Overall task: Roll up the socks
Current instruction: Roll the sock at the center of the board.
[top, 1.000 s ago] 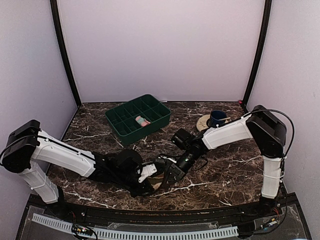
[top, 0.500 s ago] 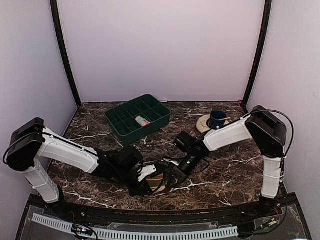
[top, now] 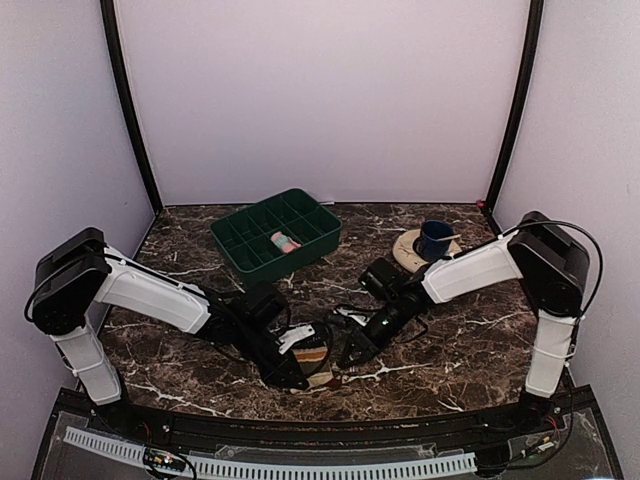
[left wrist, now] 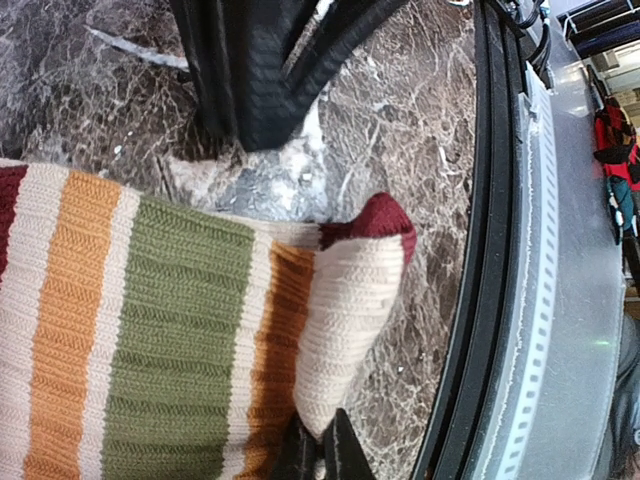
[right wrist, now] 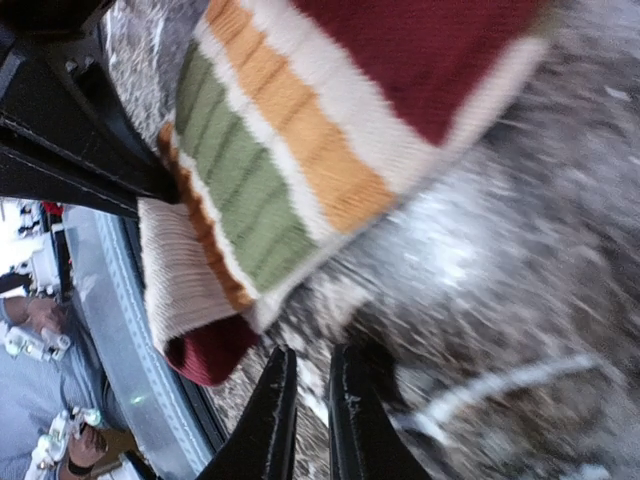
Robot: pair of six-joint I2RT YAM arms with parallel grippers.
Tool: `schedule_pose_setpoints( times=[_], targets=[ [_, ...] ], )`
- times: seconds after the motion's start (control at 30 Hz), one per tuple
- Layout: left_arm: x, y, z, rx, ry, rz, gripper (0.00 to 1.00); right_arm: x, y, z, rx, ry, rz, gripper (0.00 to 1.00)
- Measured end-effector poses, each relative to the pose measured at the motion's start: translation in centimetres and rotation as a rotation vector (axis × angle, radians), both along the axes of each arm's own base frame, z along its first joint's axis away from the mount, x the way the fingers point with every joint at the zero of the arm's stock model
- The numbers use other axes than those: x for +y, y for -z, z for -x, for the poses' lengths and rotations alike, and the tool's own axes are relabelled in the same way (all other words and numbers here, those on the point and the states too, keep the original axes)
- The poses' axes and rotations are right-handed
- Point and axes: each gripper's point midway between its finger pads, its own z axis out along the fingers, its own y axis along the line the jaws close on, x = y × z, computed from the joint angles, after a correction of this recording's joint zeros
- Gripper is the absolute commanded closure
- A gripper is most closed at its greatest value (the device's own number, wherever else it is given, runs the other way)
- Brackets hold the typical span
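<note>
The left gripper [left wrist: 318, 452] is drawn narrow, its tips pinched on the cream folded edge of the striped sock [left wrist: 200, 330]. That sock, banded cream, orange and green with a maroon toe, lies on the marble table [top: 460, 340] near its front edge. The right gripper [right wrist: 305, 420] is nearly closed on nothing, just beside the maroon toe. The pink sock [top: 285, 241] sits in a compartment of the green tray [top: 300, 262], well apart.
</note>
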Motion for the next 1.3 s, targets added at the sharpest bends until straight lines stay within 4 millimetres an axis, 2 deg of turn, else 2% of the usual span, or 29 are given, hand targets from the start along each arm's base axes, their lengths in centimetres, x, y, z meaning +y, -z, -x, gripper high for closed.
schedule_pose_setpoints(
  times=[0.33,0.63,0.87,1.3],
  targets=[
    [0.2,-0.3,-0.1,0.109,-0.015,0.02,1.0,-1.4,-1.5,-3.2,-0.187,0.145,-0.015,0.85],
    [0.6,0.1,0.2,0.233,-0.01,0.017,1.0,-4.1,-2.9,-3.7,-0.416,0.227,0.005,0.83],
    [0.3,0.1,0.0,0.308,0.004,0.004,1.0,-2.4,-5.9,-0.9,-0.659,0.141,-0.034,0.79],
    [1.0,0.2,-0.5,0.386,0.012,-0.014,1.0,0.3,-6.4,5.0,-0.921,-0.109,-0.002,0.74]
  ],
)
